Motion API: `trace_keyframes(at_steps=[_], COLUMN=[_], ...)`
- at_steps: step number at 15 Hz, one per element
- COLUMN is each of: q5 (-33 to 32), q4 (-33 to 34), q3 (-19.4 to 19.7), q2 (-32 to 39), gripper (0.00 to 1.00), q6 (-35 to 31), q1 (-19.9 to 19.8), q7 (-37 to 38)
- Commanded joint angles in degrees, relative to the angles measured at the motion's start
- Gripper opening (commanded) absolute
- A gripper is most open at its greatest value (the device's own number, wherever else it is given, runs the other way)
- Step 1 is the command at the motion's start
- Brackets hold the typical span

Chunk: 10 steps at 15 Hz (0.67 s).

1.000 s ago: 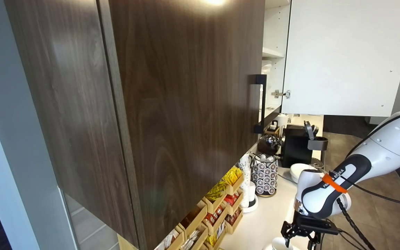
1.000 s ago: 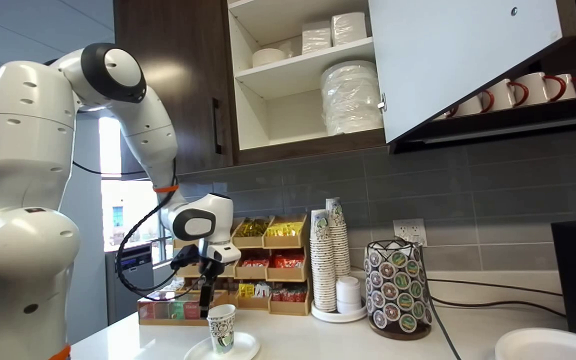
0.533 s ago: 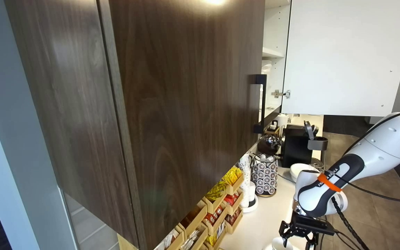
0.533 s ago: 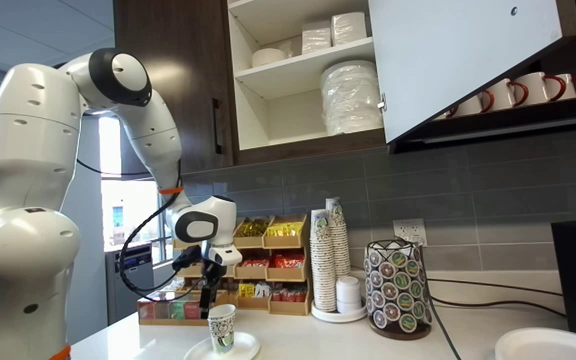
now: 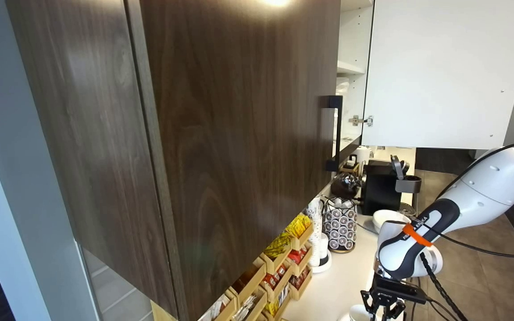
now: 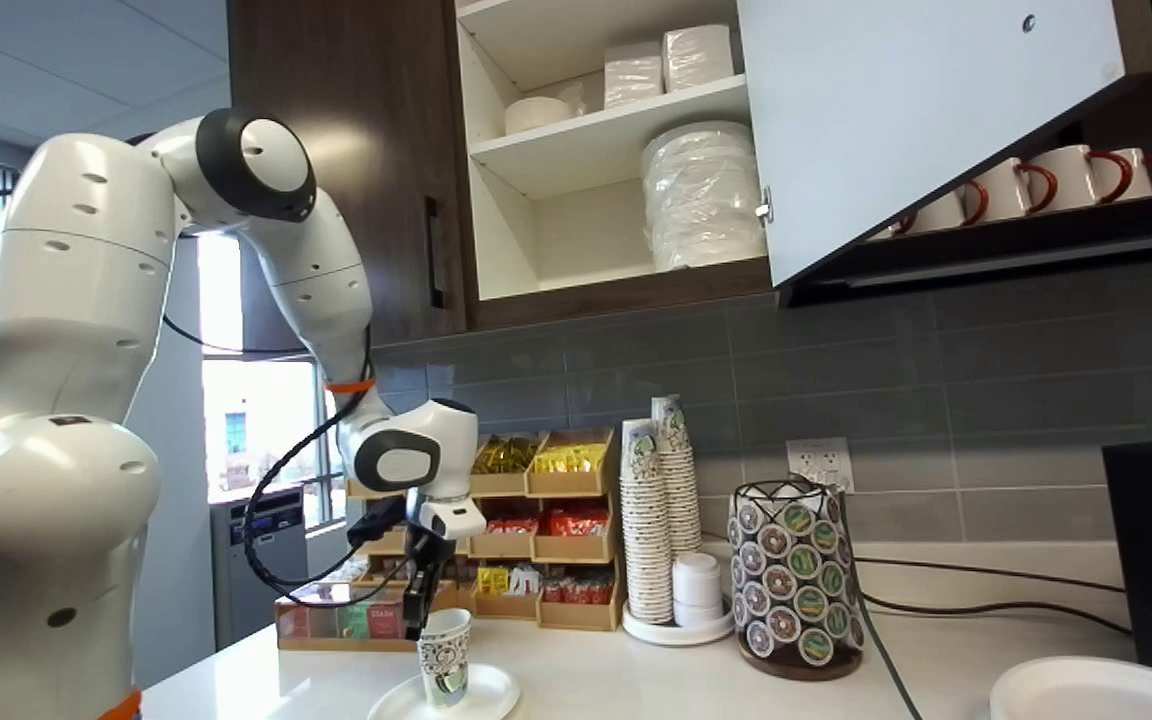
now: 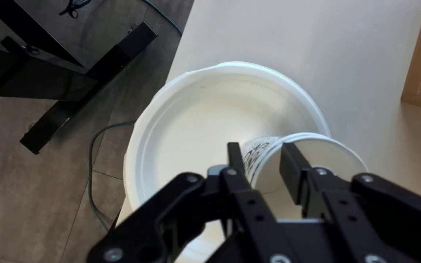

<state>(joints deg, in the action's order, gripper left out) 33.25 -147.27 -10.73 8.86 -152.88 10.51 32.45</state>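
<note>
A white paper cup (image 7: 314,149) with a dark leafy print stands on a white plate (image 7: 196,109) at the counter's edge. Two rims show at its top, so cups seem nested. My gripper (image 7: 261,157) is over the near side of the cup, its jaws partly apart. In the wrist view one finger is outside the cup's wall and the other is over its mouth, with the rim between them. A gap shows on the inner side; whether the outer finger touches the wall I cannot tell. In an exterior view the fingertips reach the rim of the cup (image 6: 444,665).
Behind stands a wooden rack (image 6: 571,545) of packets, with a tea box (image 6: 346,620) beside it. Tall cup stacks (image 6: 648,530), a pod carousel (image 6: 796,580) and plates (image 6: 1086,690) are along the counter. Overhead, a cabinet door (image 6: 916,120) hangs open.
My gripper's fingers have drawn closer together. The arm has shifted slightly, bringing the fingers nearer the cup. The cup and plate look unmoved.
</note>
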Motion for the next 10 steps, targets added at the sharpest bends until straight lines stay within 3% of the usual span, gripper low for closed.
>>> trace_keyframes(at_steps=[1,10], q5=[1.4,2.5], q4=[1.1,1.0], q3=[0.0,0.0], q2=[1.3,1.1], gripper=[0.03,0.0], q6=[1.1,0.7], q1=[-0.2,-0.2], q7=[0.2,-0.2])
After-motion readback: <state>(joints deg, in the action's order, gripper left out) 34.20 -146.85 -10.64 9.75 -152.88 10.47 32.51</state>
